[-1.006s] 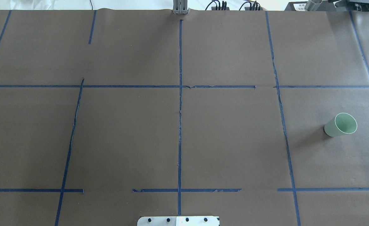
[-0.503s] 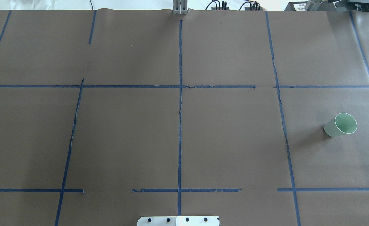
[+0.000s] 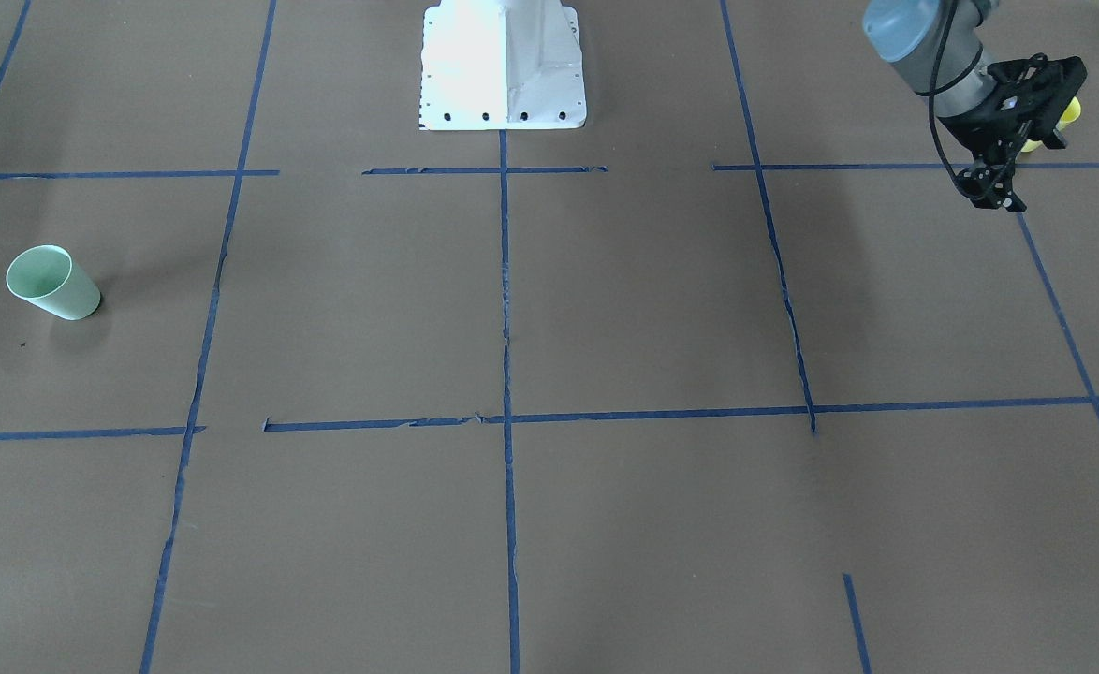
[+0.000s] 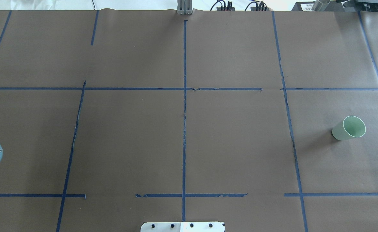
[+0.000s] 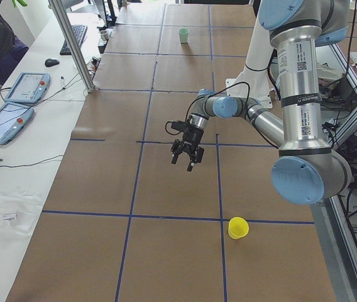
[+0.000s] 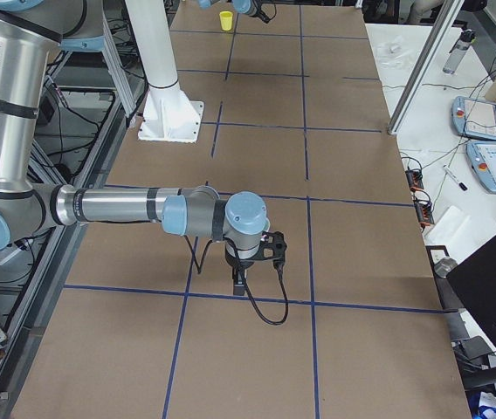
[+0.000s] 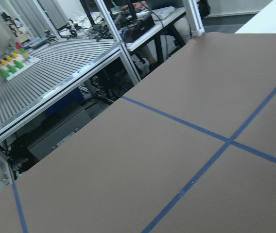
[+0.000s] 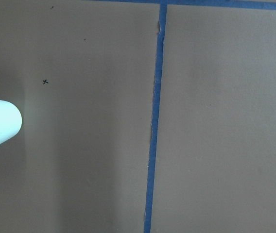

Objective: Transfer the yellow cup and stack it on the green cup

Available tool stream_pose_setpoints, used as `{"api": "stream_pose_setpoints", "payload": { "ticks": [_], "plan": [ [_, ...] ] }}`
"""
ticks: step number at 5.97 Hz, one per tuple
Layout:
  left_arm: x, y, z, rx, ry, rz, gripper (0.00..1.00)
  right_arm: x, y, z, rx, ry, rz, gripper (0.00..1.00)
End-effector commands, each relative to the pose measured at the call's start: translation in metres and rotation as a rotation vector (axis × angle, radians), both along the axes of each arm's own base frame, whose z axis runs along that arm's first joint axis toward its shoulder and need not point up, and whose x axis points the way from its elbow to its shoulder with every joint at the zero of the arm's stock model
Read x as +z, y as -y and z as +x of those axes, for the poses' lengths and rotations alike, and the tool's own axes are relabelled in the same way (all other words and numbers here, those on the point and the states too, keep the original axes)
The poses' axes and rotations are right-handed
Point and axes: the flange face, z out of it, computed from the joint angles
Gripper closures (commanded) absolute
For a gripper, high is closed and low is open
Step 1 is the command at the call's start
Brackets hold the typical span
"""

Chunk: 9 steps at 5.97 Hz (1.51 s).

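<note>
step: grab yellow cup [image 5: 237, 228], lower right on desk [image 5: 166, 251] | left gripper [image 5: 183, 162]: wide open, empty | right gripper [image 6: 241, 284]: cannot tell | tip: come in from the side at cup, squeeze softly

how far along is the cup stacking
Nothing is done yet: the yellow cup stands alone on the table at the robot's left end, ungripped. In hand: the left tool hangs open above the table, apart from that cup. Left to do: grasp it, carry it across to the green cup at the far right, and stack it.
</note>
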Motion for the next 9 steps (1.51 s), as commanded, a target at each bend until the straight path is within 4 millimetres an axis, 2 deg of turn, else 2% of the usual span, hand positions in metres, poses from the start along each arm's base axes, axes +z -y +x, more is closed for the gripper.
{"api": "stream_pose_setpoints", "payload": {
  "ticks": [1, 2, 4, 5, 6, 8, 9],
  "plan": [
    [0.005, -0.032, 0.020, -0.251, 0.053, -0.013, 0.00, 0.000, -0.001, 0.000, 0.000, 0.000, 0.000, 0.00],
    [0.008, -0.046, 0.026, -0.367, 0.039, -0.054, 0.00, 0.000, 0.000, 0.000, 0.000, 0.000, 0.000, 0.00],
    [0.015, -0.065, 0.041, -0.623, -0.007, 0.031, 0.00, -0.001, 0.000, 0.000, 0.001, 0.000, 0.001, 0.00],
    [0.033, -0.080, 0.047, -0.726, 0.009, 0.087, 0.00, -0.003, 0.002, 0.000, 0.001, 0.000, 0.007, 0.00],
    [0.061, -0.084, 0.051, -0.788, 0.057, 0.124, 0.00, -0.004, 0.002, 0.000, 0.000, 0.000, 0.011, 0.00],
    [0.118, -0.104, 0.058, -0.770, 0.162, 0.151, 0.00, -0.009, 0.002, 0.000, 0.001, 0.001, 0.019, 0.00],
    [0.140, -0.126, 0.058, -0.727, 0.178, 0.131, 0.00, -0.009, 0.002, 0.001, 0.002, 0.001, 0.019, 0.00]
  ]
}}
